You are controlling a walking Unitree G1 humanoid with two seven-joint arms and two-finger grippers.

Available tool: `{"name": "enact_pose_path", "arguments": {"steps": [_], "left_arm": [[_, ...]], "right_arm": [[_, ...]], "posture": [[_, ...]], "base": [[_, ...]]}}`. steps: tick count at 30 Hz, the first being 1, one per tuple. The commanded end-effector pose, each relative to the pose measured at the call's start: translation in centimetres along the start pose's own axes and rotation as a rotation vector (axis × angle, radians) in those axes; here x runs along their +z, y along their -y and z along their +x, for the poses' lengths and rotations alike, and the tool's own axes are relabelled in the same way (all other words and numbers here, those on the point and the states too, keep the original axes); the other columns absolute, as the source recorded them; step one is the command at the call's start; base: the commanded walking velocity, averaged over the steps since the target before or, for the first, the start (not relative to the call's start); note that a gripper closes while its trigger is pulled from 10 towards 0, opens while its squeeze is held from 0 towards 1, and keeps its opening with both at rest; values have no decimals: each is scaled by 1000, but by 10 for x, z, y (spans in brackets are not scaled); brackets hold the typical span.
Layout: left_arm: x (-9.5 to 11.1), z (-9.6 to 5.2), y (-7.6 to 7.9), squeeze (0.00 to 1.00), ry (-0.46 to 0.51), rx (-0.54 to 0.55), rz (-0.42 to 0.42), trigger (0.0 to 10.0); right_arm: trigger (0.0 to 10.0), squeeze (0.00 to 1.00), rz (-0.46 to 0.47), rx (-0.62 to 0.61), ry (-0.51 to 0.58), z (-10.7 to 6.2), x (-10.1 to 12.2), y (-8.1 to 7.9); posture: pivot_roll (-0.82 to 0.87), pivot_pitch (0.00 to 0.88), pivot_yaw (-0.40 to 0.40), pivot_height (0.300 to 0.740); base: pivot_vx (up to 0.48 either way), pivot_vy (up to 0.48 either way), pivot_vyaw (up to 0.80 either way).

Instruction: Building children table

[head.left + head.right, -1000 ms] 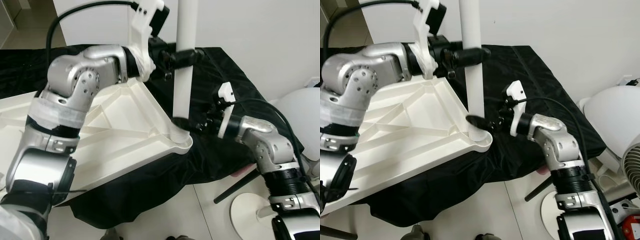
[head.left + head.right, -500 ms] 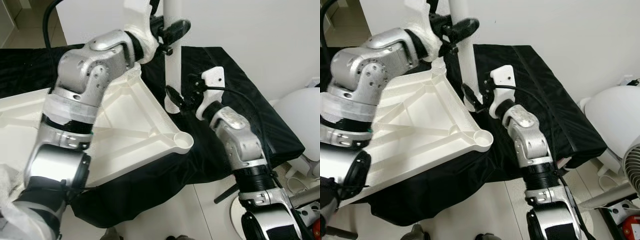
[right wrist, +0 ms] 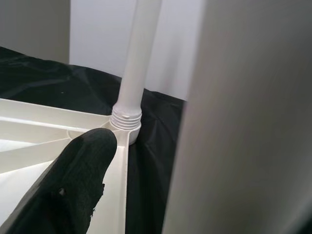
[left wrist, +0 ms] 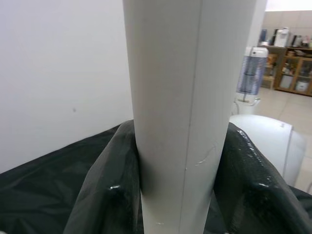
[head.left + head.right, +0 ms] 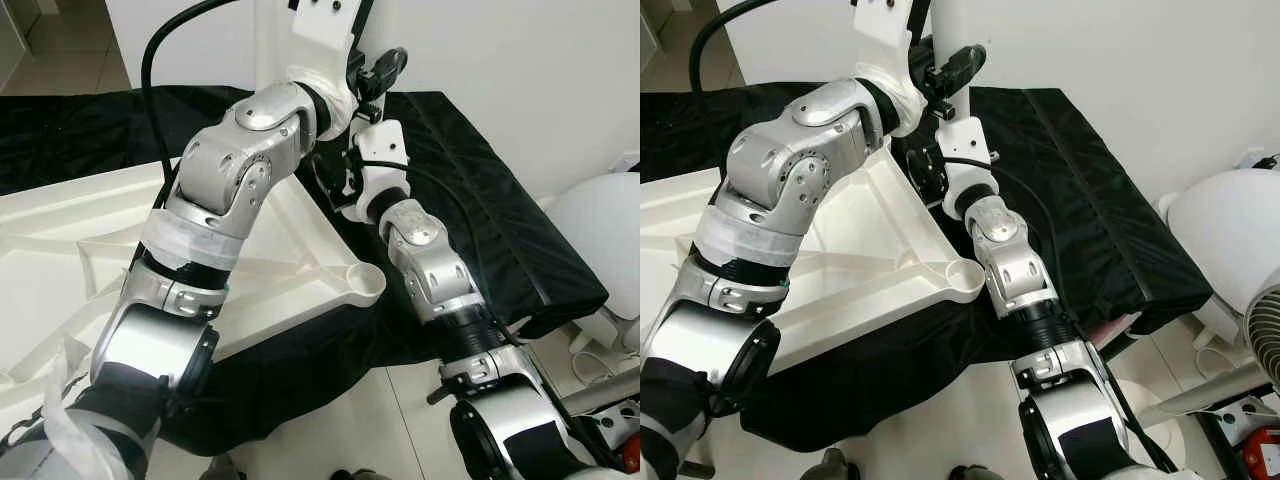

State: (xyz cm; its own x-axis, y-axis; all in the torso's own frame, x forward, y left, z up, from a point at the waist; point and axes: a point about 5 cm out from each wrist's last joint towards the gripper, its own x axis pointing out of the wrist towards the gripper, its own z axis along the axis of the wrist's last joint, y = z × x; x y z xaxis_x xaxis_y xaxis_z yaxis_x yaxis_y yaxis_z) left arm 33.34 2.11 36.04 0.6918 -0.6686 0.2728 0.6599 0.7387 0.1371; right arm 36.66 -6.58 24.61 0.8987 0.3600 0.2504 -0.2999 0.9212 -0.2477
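While left hand (image 4: 178, 214) clamps leg (image 4: 180, 112), right wrist sees second leg (image 3: 136, 63) socketed.

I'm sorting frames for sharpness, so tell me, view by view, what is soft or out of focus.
Left and right eye views: crisp throughout, no motion blur, even light on the white plastic tabletop. Left wrist view: the white cylindrical table leg is sharp, the room behind soft. Right wrist view: the near leg is a blurred grey band at the frame's edge, the black finger soft, the far screwed-in leg clearer.

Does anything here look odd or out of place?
The white tabletop lies upside down on a black cloth, ribs up. Its near corner socket is empty while the left gripper holds a white leg upright above it.
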Motion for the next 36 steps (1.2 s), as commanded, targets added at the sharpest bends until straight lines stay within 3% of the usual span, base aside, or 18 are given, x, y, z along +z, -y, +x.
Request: {"name": "enact_pose_path", "arguments": {"steps": [1, 11, 24, 25, 28, 29, 30, 34, 35, 36], "left_arm": [[5, 0, 3, 0, 26, 28, 17, 10000], [10, 0, 2, 0, 42, 35, 25, 10000], [13, 1, 0, 0, 49, 44, 33, 10000], [13, 1, 0, 0, 48, 43, 35, 10000], [13, 1, 1, 0, 48, 42, 37, 10000], [12, 1, 1, 0, 46, 41, 36, 10000], [12, 1, 1, 0, 46, 40, 38, 10000], [12, 2, 2, 0, 46, 35, 40, 10000], [12, 2, 3, 0, 45, 33, 41, 10000], [12, 2, 3, 0, 45, 33, 41, 10000]], "right_arm": [[10000, 0, -1, -25, -5, 1, -4, 2], [10000, 0, 17, -75, -24, -3, -22, 4], [10000, 0, 14, -84, -42, 0, -30, 4], [7255, 0, 7, -82, -41, 0, -30, 4], [7255, 0, -2, -81, -40, 1, -30, 3], [4784, 0, -5, -82, -34, 1, -29, 3], [5373, 0, -7, -84, -28, 2, -28, 3], [4784, 0, -10, -86, -15, 3, -26, 3], [9843, 0, -8, -86, -11, 4, -25, 4], [9843, 0, -8, -86, -11, 4, -25, 4]], "posture": [[73, 83, -53, 740], [77, 80, -57, 740], [81, 78, -64, 740], [81, 78, -64, 740], [81, 78, -64, 740], [84, 76, -65, 740], [84, 76, -65, 740], [84, 78, -64, 740], [83, 77, -64, 740], [83, 77, -64, 740]], "base": [[0, 0, 0], [0, 0, 0], [0, 0, 0], [0, 0, 0], [0, 0, 0], [0, 0, 0], [0, 0, 0], [0, 0, 0], [0, 0, 0], [0, 0, 0]]}}
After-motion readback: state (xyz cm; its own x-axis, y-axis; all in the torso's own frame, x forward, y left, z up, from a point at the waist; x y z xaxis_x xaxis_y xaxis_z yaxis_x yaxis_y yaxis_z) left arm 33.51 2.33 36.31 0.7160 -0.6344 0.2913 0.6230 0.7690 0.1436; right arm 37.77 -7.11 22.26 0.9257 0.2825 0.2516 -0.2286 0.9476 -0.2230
